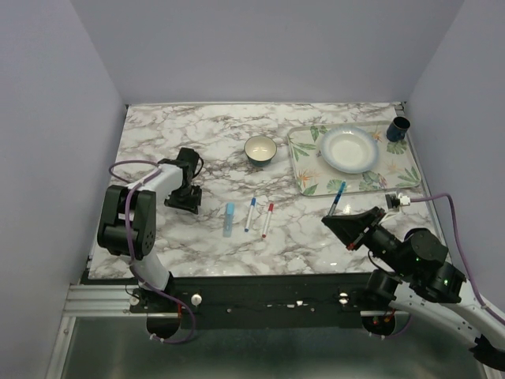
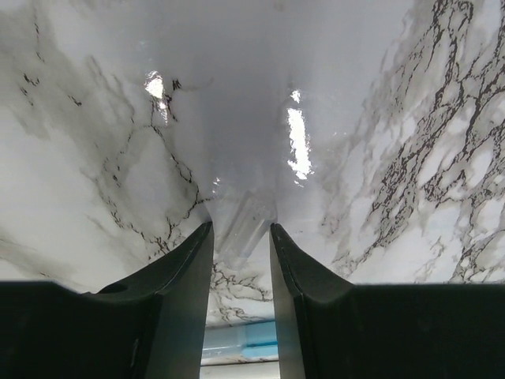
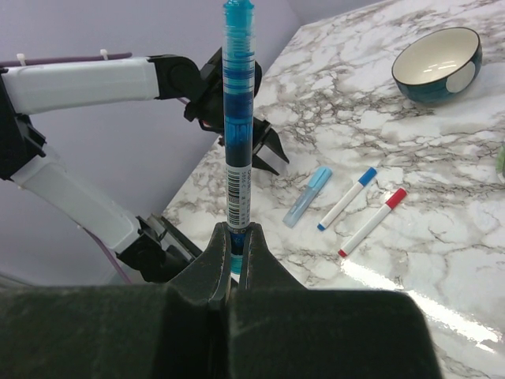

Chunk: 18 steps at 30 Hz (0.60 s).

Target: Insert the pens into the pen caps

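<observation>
Right wrist view: my right gripper (image 3: pixel 237 237) pinches the tail of the translucent blue marker pen (image 3: pixel 238 118), upright at frame centre, so I'd hold it plumb and approach slowly toward my left gripper (image 3: pixel 264 150), upper left of centre on the white marble table (image 3: pixel 442 142), jaws half apart, whether gripping anything I cannot tell.

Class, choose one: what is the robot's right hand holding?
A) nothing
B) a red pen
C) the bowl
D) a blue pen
D: the right hand is shut on a blue pen, which sticks up from between its fingers.
</observation>
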### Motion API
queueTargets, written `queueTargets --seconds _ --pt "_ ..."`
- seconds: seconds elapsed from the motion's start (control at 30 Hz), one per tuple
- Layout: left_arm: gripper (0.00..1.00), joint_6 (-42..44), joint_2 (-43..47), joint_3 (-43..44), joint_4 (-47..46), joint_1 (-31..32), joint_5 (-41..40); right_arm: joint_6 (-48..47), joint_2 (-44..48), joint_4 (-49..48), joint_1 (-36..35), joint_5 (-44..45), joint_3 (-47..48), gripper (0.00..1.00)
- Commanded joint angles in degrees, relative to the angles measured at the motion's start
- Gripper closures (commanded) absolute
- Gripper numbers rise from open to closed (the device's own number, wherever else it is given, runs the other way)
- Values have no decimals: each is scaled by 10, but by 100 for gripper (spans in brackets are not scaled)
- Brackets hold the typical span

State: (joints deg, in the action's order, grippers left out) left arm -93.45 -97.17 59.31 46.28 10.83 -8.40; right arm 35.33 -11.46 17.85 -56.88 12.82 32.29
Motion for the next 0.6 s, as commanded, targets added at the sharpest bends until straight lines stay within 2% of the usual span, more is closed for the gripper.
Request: queueTargets --seconds 0.0,0.07,0.1,0.2,0.43,0.57 --pt "65 4 6 -33 -30 4 -23 -1 0 3 1 12 1 99" --pt "71 9 6 -45 -48 4 -8 -1 -6 -4 0 8 1 99" --pt "84 13 7 -47 -54 4 -3 -2 -8 -4 1 7 1 99" --pt "100 33 19 -50 -63 4 2 -1 -22 -6 0 2 1 99" --pt "100 120 110 -24 -51 13 -23 8 -73 -43 0 -32 0 99" --pt "100 203 171 -15 -101 29 12 5 -132 -79 1 -81 1 99"
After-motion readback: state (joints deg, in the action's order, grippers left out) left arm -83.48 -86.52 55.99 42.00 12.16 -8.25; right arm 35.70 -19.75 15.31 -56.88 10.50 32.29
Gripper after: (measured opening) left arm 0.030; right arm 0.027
